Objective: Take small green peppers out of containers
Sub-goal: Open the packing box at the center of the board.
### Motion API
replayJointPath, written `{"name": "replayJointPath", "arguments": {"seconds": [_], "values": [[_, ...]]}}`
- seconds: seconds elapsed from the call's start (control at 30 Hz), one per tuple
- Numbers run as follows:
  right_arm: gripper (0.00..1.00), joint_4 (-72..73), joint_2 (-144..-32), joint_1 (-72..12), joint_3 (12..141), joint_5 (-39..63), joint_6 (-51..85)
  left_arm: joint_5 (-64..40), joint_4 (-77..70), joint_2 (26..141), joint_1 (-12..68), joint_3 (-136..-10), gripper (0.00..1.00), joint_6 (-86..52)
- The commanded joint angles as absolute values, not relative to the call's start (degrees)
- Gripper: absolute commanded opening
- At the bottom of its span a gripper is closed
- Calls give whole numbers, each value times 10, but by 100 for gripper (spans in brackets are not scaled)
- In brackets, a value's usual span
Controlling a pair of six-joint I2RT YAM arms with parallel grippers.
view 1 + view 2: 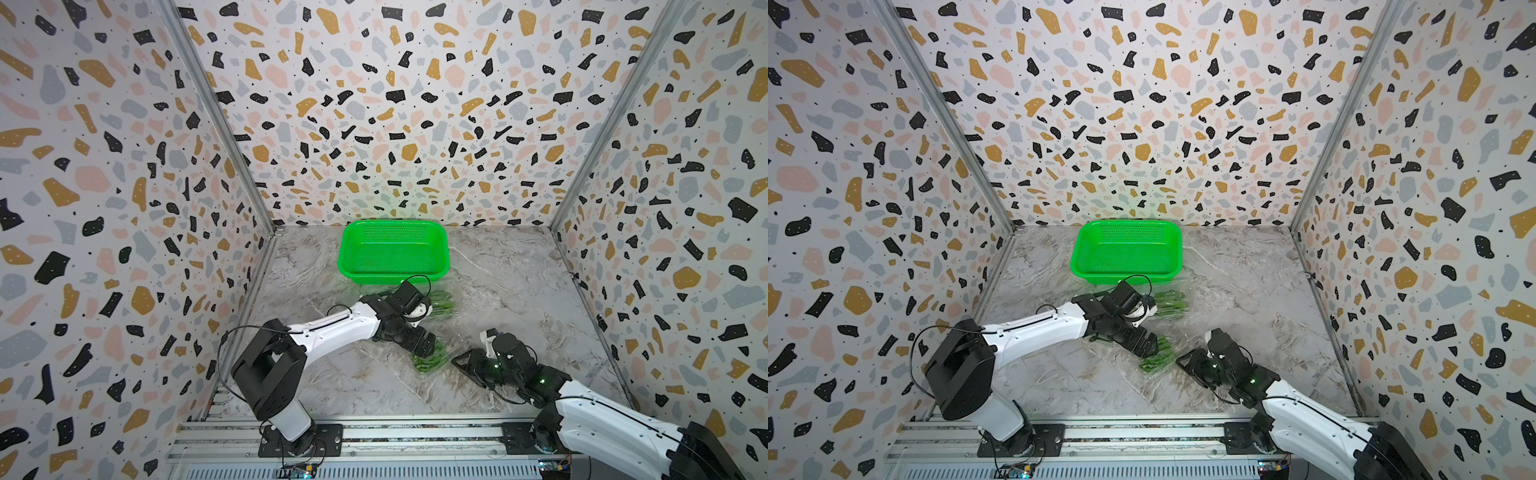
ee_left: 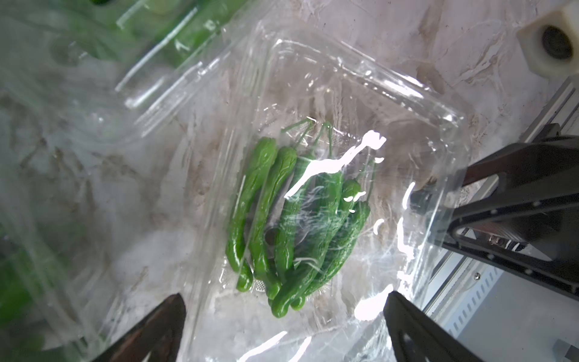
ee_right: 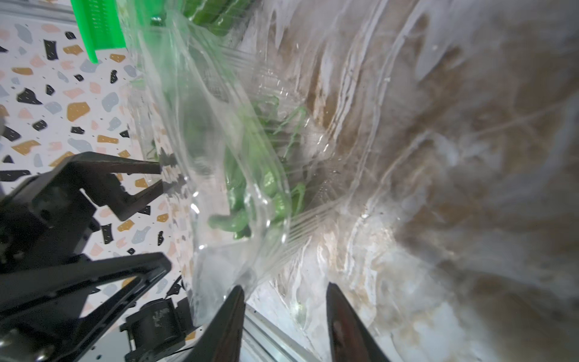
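Nearest, the metal rail [image 1: 374, 432] runs along the table's [image 1: 519, 291] front edge. Glare and crinkles all but erase the clear pack [image 2: 360, 103] lying near that edge at mid-width. Its small green peppers [image 2: 294, 225] lie bunched inside, their stems blurred under film. Above them the left fingers [image 2: 407, 329] stand wide apart, holding nothing. At the pack's rim the right fingers [image 3: 225, 329] are part-way apart; whether they touch it cannot be made out. The left arm [image 1: 332, 324] half hides a second pack [image 1: 444, 305], just before the green basket [image 1: 392, 253] at the back edge's middle.
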State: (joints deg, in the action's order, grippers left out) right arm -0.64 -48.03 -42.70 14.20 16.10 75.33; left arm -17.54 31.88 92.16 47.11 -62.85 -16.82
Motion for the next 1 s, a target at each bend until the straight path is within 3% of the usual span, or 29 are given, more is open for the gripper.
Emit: {"name": "replayJointPath", "arguments": {"seconds": [0.0,0.1,0.47,0.63,0.97], "values": [[56,-46,-496,-423,173,172,719,-161,363,879,483,-616,99,-183],[63,-97,-495,-405,180,188,687,-149,395,844,484,-600,99,-187],[62,-67,-460,-384,142,238,676,-140,425,740,486,-517,99,-204],[55,-57,-496,-382,164,242,664,-134,424,781,486,-565,99,-183],[51,-48,-530,-370,187,242,657,-134,395,906,486,-648,99,-137]]}}
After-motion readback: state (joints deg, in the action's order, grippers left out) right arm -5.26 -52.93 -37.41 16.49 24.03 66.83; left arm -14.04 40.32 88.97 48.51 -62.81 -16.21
